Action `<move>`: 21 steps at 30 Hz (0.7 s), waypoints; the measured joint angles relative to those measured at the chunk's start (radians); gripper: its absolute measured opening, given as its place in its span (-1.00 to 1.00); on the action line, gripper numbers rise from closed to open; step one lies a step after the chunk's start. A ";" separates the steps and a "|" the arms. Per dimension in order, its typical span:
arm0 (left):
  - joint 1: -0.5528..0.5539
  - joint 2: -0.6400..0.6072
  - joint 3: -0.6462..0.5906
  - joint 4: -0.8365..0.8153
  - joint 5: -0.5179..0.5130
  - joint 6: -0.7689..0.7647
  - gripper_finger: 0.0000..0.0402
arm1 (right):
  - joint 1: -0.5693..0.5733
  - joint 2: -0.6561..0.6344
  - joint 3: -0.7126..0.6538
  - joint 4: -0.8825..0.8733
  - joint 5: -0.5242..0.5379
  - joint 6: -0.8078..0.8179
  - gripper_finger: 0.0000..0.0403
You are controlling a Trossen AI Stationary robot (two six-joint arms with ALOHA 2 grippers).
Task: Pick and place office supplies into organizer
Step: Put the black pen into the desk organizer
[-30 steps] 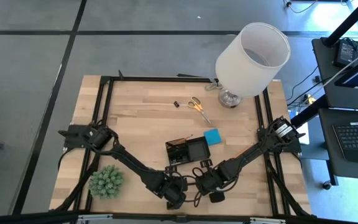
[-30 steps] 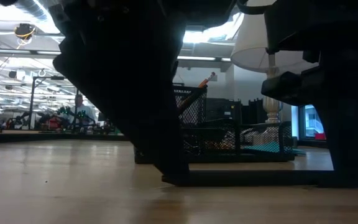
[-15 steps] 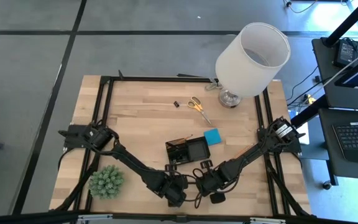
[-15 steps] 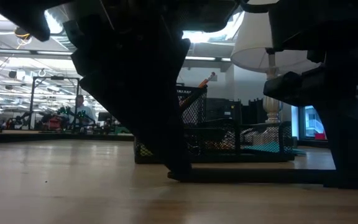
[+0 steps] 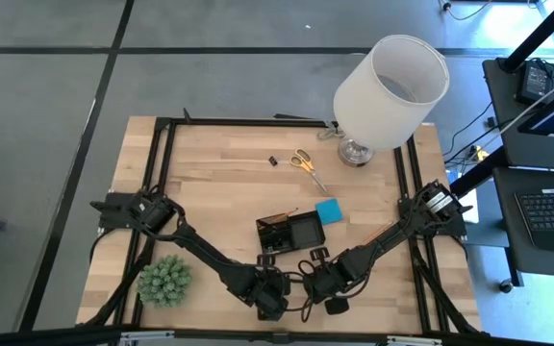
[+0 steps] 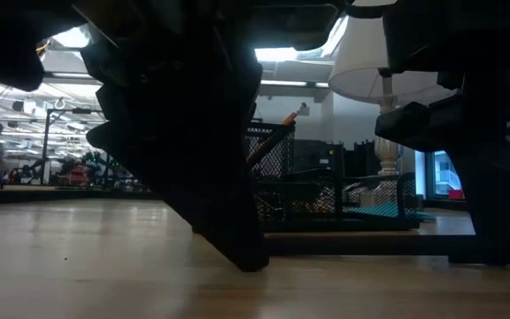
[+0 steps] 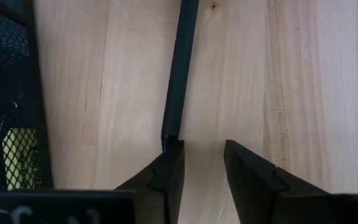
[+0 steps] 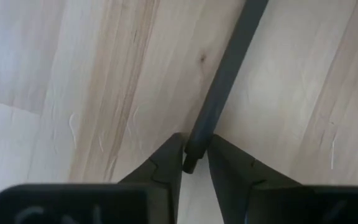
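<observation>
While my right gripper [image 8: 191, 163] is part open over the pen [image 8: 225, 71] end, my open left gripper [image 7: 202, 163] is risking knocking it.

A black pen [image 7: 180, 68] lies flat on the wooden table near its front edge, just in front of the organizer [image 5: 289, 233], a low black mesh tray with compartments. A blue square pad [image 5: 328, 211] sits beside the tray; yellow-handled scissors [image 5: 306, 164] and a small black clip [image 5: 272, 160] lie farther back.
</observation>
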 joint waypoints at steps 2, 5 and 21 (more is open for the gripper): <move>0.000 0.000 0.000 -0.005 -0.003 0.000 -0.44 | 0.000 0.000 0.000 0.000 0.000 0.000 -0.60; -0.001 -0.007 0.002 -0.028 0.001 -0.001 -0.43 | 0.000 0.000 0.000 0.000 0.000 0.001 -0.60; 0.014 -0.022 -0.010 -0.017 -0.053 0.061 -0.43 | 0.002 0.000 0.000 0.000 0.001 -0.022 -0.60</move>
